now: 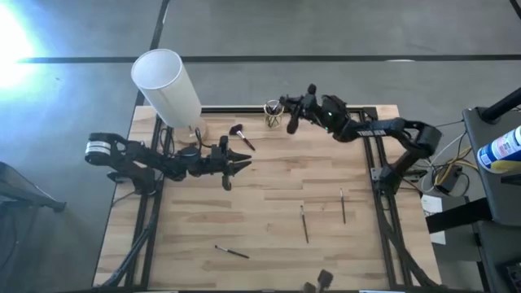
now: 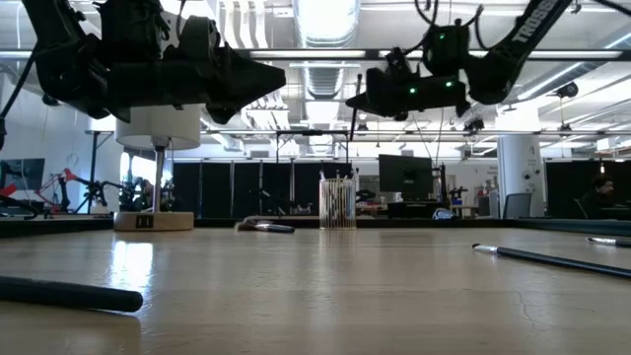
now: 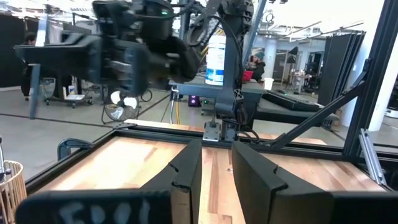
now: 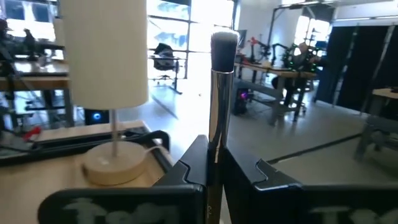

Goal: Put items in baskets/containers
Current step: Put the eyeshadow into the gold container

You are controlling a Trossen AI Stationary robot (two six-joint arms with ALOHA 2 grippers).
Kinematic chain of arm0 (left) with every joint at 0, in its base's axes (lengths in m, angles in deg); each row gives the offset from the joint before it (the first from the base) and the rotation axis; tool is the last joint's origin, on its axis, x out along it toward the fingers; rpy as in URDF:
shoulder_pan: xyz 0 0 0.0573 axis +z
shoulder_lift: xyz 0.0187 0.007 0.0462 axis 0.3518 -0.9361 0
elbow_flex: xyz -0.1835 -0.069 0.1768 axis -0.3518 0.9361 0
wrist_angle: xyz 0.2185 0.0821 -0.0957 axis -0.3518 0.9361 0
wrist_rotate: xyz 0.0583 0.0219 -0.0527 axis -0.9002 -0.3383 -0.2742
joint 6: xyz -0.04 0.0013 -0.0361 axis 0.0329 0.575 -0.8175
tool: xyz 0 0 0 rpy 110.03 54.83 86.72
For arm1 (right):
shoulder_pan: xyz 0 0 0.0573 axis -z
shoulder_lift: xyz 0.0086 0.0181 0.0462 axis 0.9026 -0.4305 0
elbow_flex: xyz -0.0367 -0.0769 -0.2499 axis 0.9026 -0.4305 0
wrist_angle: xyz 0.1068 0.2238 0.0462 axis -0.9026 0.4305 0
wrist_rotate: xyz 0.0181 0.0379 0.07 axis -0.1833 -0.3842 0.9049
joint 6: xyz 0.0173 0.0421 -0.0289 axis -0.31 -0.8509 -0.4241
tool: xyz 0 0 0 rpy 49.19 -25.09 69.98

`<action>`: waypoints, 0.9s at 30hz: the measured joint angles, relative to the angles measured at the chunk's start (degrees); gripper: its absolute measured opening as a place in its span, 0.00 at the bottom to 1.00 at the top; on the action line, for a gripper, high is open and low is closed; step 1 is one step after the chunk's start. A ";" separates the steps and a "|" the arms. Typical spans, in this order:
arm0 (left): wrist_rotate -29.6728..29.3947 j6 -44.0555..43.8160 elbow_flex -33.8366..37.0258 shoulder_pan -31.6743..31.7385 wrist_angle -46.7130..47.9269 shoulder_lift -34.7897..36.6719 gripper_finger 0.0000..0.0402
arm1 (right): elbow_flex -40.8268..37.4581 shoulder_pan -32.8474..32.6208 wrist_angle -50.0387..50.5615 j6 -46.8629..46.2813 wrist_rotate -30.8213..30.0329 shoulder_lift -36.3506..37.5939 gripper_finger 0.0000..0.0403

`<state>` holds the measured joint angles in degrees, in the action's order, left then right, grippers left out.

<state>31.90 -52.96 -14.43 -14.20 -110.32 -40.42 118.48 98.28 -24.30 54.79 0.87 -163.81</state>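
Here the right gripper [image 1: 291, 114], pinched shut on an upright brush [image 4: 219, 93], hangs just beside the glass cup [image 1: 273, 115] at the table's far edge, ready to lower it inside, while the empty left gripper [image 1: 244, 159] waits part-open mid-table.

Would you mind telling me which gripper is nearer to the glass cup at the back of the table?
The right. The right gripper, shut on a brush, hangs beside the glass cup; the left gripper sits farther off, toward the table's middle.
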 joint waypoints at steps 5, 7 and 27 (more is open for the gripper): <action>0.00 -0.97 0.00 0.00 0.00 0.00 0.21 | 6.14 1.37 0.19 1.19 -1.92 -6.92 0.05; 0.00 -1.01 0.00 0.00 -0.01 -0.02 0.21 | 8.23 1.75 0.71 1.61 -3.48 -9.43 0.05; 0.02 -1.94 0.00 0.00 0.52 -0.04 0.21 | 17.74 2.12 15.77 -4.75 -7.96 -20.00 0.07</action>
<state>31.92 -54.90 -14.43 -14.20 -109.80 -40.47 136.22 100.40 -8.53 50.04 -7.08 -183.82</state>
